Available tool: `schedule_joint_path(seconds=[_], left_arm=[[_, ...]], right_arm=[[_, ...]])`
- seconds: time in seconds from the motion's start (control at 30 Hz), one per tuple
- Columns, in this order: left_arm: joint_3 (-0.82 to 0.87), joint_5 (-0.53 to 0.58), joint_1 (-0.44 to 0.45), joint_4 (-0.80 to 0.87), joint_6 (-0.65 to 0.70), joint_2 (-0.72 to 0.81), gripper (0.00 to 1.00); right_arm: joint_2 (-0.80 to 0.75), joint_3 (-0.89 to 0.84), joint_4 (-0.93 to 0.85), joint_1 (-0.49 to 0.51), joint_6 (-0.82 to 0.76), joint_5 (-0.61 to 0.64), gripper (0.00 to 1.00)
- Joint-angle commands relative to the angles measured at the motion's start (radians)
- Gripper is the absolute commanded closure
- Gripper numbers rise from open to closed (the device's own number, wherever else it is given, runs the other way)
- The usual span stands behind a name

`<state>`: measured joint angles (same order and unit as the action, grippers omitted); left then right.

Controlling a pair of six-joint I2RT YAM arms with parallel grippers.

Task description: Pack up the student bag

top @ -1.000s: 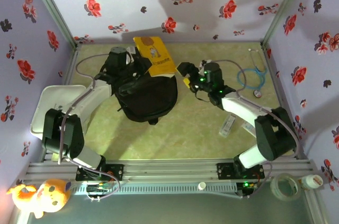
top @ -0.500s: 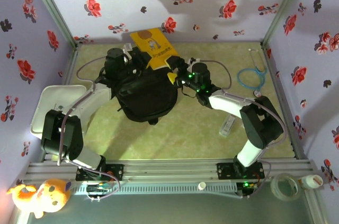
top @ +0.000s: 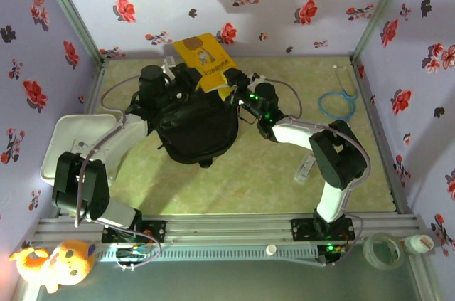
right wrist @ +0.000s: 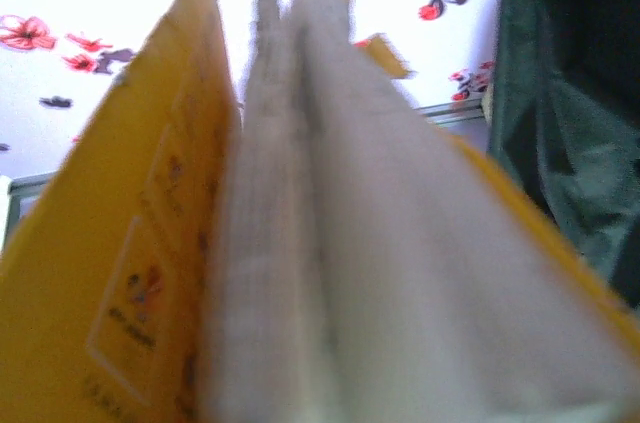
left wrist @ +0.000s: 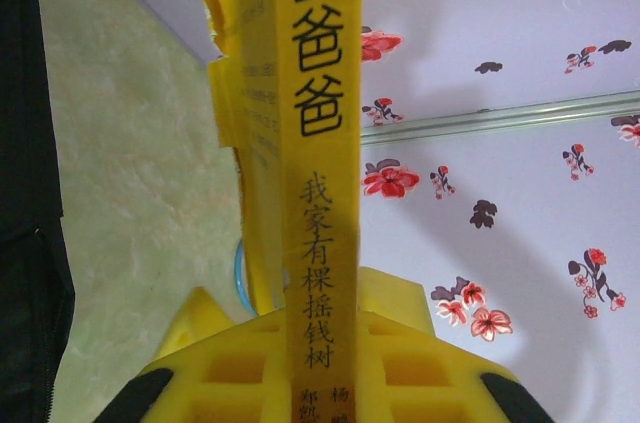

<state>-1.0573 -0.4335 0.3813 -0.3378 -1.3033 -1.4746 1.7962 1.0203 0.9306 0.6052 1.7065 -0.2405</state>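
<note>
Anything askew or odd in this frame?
The yellow book juts out tilted past the far end of the student bag, and in the right wrist view its pages fan apart instead of lying closed.

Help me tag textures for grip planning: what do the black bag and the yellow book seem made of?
The student bag: probably soft fabric, matt black; it slumps and folds, with a stitched seam. The yellow book: paper, likely a smooth printed card cover; the right wrist view shows fanned pale page edges.

book (top: 205, 62) at student bag (top: 197, 130) far edge | stethoscope (top: 338, 102) right | tray (top: 67, 141) left
</note>
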Motion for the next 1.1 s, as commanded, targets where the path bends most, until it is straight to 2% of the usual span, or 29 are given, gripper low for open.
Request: schedule_joint_path(seconds=[0.0,0.1,0.2,0.27,0.37,0.47,0.6,0.67,0.7,0.8,0.9,1.07], left_arm=[[-0.038,-0.004,-0.003,-0.124,0.028,0.003,1.0],[-0.032,-0.002,-0.003,-0.13,0.045,-0.004,1.0],[-0.007,-0.003,-0.004,-0.135,0.043,0.006,1.0],[0.012,-0.003,-0.004,-0.115,0.06,0.02,0.96],[0.019,-0.009,-0.003,-0.021,0.132,0.04,0.73],[0.028,-0.018,-0.004,0.1,0.265,0.063,0.48],[0.032,0.0,-0.004,0.302,0.549,0.099,0.19],[0.014,0.048,-0.003,0.441,0.718,0.115,0.05],[-0.003,0.077,-0.004,0.508,0.781,0.117,0.01],[-0.054,0.114,0.004,0.661,0.932,0.1,0.0],[-0.088,0.131,0.034,0.772,0.987,0.073,0.0],[-0.107,0.191,0.161,0.88,1.094,0.041,0.03]], right_arm=[[0.02,-0.014,0.132,0.005,-0.001,0.043,0.43],[0.019,-0.029,0.164,0.007,-0.042,0.042,0.54],[0.011,-0.033,0.147,0.006,-0.08,0.042,0.7],[0.0,-0.04,0.131,0.008,-0.11,0.051,0.79],[-0.038,-0.075,0.099,0.008,-0.163,0.083,0.88],[-0.101,-0.13,0.064,0.007,-0.23,0.111,0.9],[-0.216,-0.192,-0.058,-0.004,-0.333,0.146,0.92],[-0.283,-0.224,-0.139,-0.012,-0.398,0.177,0.92],[-0.31,-0.233,-0.18,-0.017,-0.424,0.19,0.92],[-0.397,-0.26,-0.318,-0.034,-0.496,0.237,0.92],[-0.466,-0.282,-0.416,-0.055,-0.548,0.265,0.92],[-0.573,-0.304,-0.592,-0.082,-0.622,0.335,0.91]])
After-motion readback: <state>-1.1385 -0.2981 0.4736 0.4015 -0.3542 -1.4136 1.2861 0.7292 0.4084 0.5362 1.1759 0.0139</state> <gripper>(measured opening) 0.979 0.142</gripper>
